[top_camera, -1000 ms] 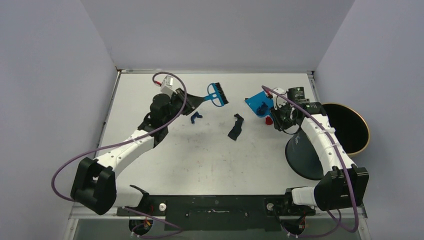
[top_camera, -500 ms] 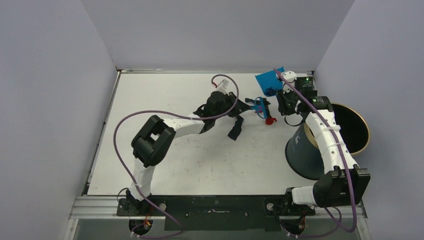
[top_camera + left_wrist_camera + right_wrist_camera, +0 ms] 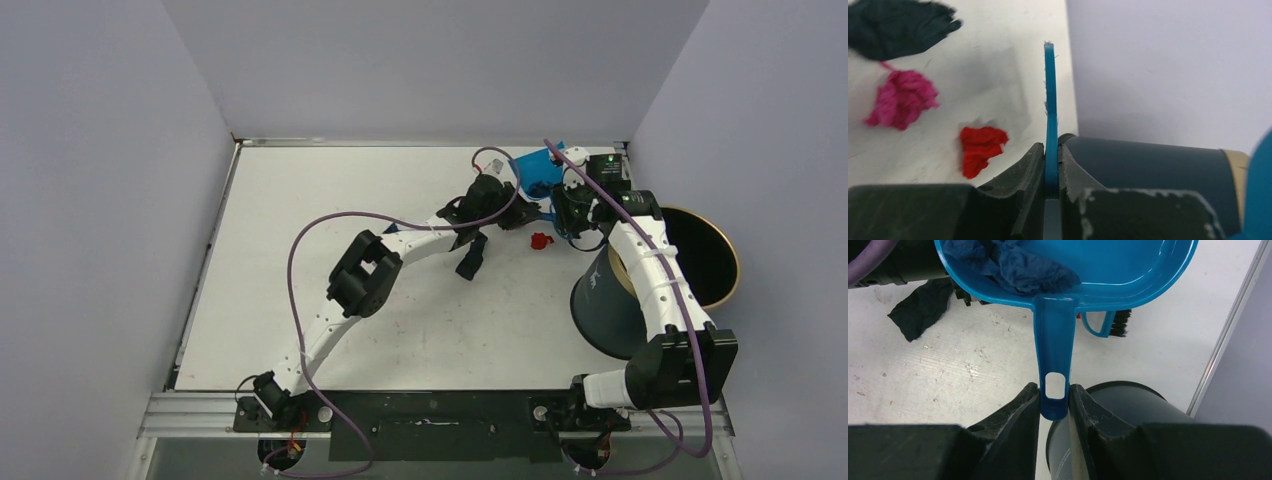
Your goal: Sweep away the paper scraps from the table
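Observation:
My left gripper [image 3: 1050,150] is shut on the blue hand brush [image 3: 1050,100], seen edge-on. On the white table [image 3: 330,200] beside it lie a red scrap [image 3: 980,147], a magenta-pink scrap [image 3: 900,100] and a black scrap [image 3: 898,25]. My right gripper [image 3: 1054,390] is shut on the handle of the blue dustpan [image 3: 1128,270], which holds a dark blue scrap [image 3: 1013,267]. In the top view the left gripper [image 3: 512,215] is just left of the dustpan [image 3: 540,170] and the right gripper [image 3: 568,210]. The red scrap [image 3: 541,240] lies just below them and the black scrap [image 3: 472,255] further left.
A round dark bin with a gold rim [image 3: 715,235] stands on the table's right side. The brush's black bristles [image 3: 1120,322] show under the dustpan. The left arm stretches across the table's middle.
My left arm has swung far right with the brush, up to the dustpan. My right gripper lifted the dustpan toward the back right. The dark blue scrap at the table's left middle is now partly hidden by my left arm.

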Available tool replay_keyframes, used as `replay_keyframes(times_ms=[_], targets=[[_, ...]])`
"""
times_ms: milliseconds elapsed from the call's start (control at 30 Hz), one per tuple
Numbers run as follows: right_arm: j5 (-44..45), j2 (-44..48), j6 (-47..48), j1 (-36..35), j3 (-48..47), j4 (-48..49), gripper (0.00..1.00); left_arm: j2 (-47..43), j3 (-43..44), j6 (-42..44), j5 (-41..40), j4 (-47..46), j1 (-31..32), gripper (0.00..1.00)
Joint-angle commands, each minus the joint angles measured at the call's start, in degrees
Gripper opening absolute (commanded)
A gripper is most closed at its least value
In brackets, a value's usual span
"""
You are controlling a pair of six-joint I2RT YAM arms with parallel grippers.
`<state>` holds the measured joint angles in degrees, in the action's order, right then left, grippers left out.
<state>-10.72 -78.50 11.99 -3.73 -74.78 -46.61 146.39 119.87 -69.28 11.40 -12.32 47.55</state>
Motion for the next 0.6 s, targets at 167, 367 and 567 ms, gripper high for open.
replay_keyframes(times_ms=[167, 367, 567], targets=[[-0.2, 0.8, 1.0, 0.3, 0.0, 1.0, 0.05, -11.5, -17.5, 1.4, -1.5, 1.9, -1.5, 0.00], [-1.1, 0.3, 2.2, 0.2, 1.7, 1.2, 0.05, -28.7, -43.6, 6.1, -3.9, -1.5, -3.0, 0.00], [-3.0, 0.1, 4.2, -0.4, 4.7, 1.0, 0.05, -46.8, -62.8, 12.0, -6.3, 3.2, -6.1, 0.00]])
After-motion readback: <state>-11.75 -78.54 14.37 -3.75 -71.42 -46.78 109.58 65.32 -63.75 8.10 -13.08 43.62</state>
